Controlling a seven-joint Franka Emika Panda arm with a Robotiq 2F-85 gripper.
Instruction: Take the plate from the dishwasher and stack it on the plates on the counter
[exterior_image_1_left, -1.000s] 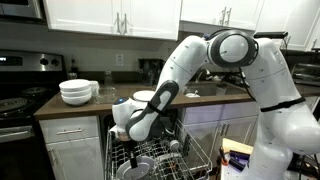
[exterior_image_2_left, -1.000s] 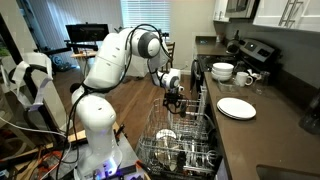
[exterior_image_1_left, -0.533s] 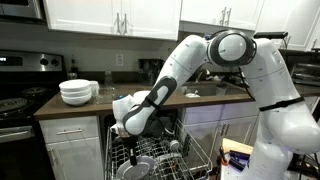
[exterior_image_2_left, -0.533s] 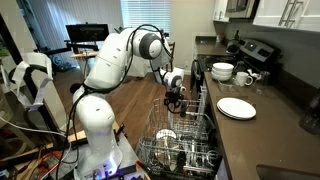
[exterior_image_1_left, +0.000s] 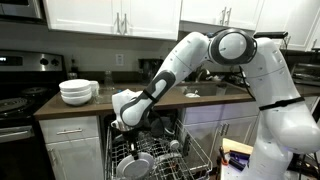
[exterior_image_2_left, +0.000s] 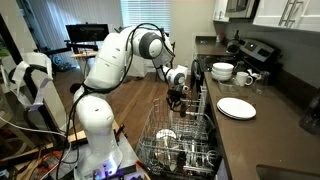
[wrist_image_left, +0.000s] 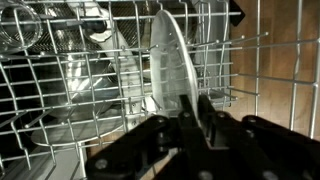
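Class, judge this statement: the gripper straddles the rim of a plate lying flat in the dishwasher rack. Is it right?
No. The plate stands upright on its edge in the dishwasher rack, not flat; the wrist view shows it edge-on, with the gripper straddling its rim.

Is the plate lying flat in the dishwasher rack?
No, the plate stands upright on its edge among the wires of the rack, seen edge-on in the wrist view.
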